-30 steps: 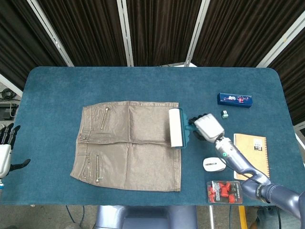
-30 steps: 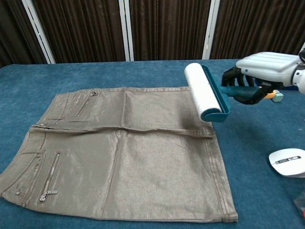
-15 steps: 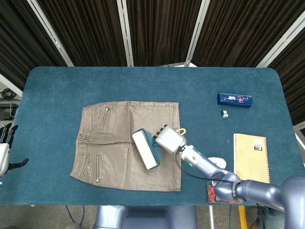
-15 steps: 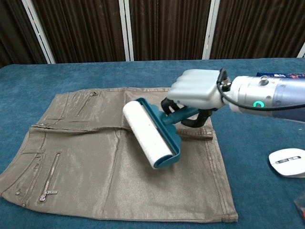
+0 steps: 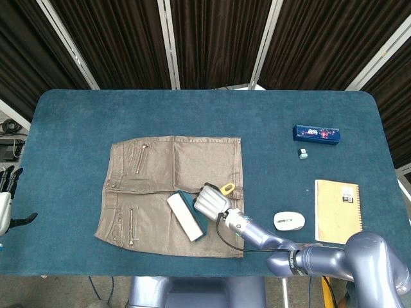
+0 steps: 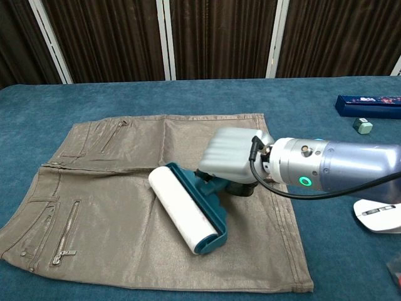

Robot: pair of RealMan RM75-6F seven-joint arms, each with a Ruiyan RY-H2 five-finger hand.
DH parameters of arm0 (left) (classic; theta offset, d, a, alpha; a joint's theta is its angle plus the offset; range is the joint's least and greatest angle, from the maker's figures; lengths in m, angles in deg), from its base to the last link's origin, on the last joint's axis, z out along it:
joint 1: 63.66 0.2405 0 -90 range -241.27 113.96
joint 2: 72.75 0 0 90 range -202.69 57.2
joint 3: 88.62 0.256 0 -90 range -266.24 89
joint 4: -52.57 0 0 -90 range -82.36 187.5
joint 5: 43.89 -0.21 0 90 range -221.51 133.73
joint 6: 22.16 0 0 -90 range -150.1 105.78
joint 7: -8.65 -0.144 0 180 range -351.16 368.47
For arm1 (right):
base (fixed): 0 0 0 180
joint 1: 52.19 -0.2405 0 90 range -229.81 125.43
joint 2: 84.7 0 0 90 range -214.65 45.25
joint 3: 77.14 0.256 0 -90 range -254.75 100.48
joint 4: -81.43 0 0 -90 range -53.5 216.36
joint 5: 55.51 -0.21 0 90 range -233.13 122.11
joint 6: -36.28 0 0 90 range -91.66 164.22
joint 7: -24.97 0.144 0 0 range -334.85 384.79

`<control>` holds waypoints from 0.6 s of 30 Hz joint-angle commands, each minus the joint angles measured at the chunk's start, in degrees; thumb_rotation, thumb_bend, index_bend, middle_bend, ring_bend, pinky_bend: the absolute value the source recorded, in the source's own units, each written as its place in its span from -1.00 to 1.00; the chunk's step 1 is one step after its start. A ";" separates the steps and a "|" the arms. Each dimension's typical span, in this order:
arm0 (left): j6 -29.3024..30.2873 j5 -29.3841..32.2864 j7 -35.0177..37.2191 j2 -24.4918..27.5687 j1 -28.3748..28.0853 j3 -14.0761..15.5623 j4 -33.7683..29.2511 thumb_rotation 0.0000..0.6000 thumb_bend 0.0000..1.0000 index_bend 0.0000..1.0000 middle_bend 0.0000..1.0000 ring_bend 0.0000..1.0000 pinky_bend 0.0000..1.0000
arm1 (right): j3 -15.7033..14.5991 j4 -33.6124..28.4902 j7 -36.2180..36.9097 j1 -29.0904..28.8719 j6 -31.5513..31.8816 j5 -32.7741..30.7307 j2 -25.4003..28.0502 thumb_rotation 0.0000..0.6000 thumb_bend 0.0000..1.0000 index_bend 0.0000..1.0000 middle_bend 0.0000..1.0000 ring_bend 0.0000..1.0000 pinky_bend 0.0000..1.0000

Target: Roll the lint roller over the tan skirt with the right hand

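A white lint roller in a teal frame point(image 6: 186, 214) lay on a shiny tan skirt point(image 6: 113, 207) spread across a dark teal felt-covered table point(image 5: 77, 115).

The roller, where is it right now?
In the head view the roller lies on the skirt, in its near half, held by the right hand.

The right hand point(image 5: 210, 201) sweeps in from the skirt's right edge, carrying the lint roller point(image 6: 187, 209) across the tan skirt point(image 5: 151, 173). A second ago the roller stood at the hem side, parallel to that edge; now it lies angled on the lower middle of the fabric, toward the robot. The forearm now stretches over the skirt's right portion, uncovering the white mouse point(image 5: 288, 221).
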 commanded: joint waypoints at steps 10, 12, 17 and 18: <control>0.26 -0.50 -0.91 -0.39 -0.18 0.30 -0.43 1.00 -1.00 -1.00 -1.00 -1.00 -1.00 | -2.84 4.86 0.08 2.00 3.32 0.87 6.90 1.00 0.96 0.14 0.13 0.02 0.33; 0.19 -0.51 -1.05 -0.47 -0.25 0.34 -0.47 1.00 -1.00 -1.00 -1.00 -1.00 -1.00 | -3.03 6.07 0.40 2.36 3.70 0.88 7.55 1.00 0.96 0.14 0.13 0.02 0.33; 0.11 -0.56 -1.26 -0.57 -0.37 0.41 -0.52 1.00 -1.00 -1.00 -1.00 -1.00 -1.00 | -3.35 7.40 0.48 2.45 3.94 1.38 8.00 1.00 0.96 0.14 0.13 0.02 0.33; 0.13 -0.56 -1.26 -0.58 -0.37 0.40 -0.53 1.00 -1.00 -1.00 -1.00 -1.00 -1.00 | -3.39 7.26 0.43 2.39 3.90 1.47 7.97 1.00 0.96 0.14 0.13 0.02 0.33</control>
